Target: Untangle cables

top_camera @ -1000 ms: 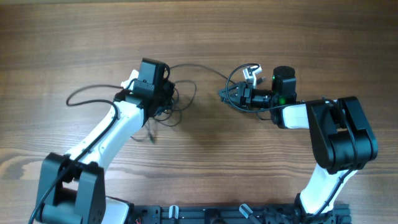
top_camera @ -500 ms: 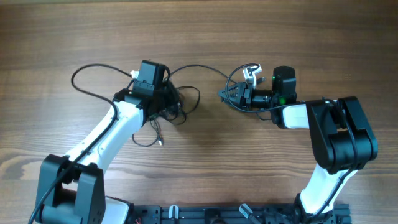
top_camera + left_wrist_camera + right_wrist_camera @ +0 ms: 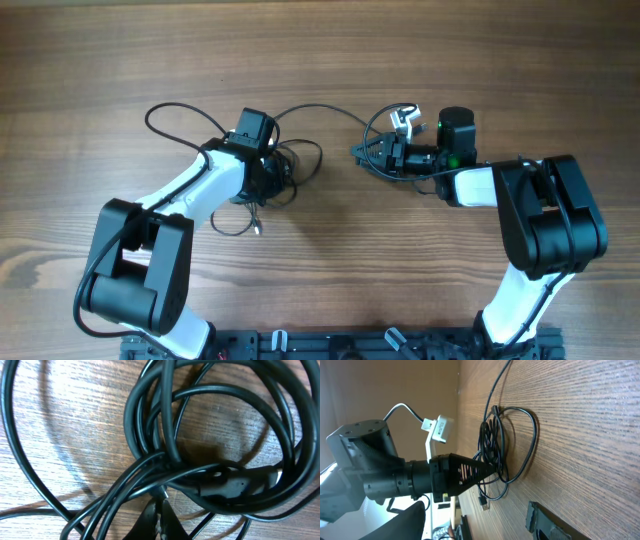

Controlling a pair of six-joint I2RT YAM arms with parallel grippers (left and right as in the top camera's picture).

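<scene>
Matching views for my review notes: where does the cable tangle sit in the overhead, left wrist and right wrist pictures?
Overhead: cable tangle sits left of centre, beside the left arm's wrist.
Left wrist: cable tangle fills the frame, with its knot near the centre.
Right wrist: cable tangle hangs mid-frame as loops.
Shared landmark: the left gripper, whose tips meet the tangle in every view.

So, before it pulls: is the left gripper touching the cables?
Touching. Left wrist view: the left gripper, tips shut, presses into the cables where strands cross.
</scene>
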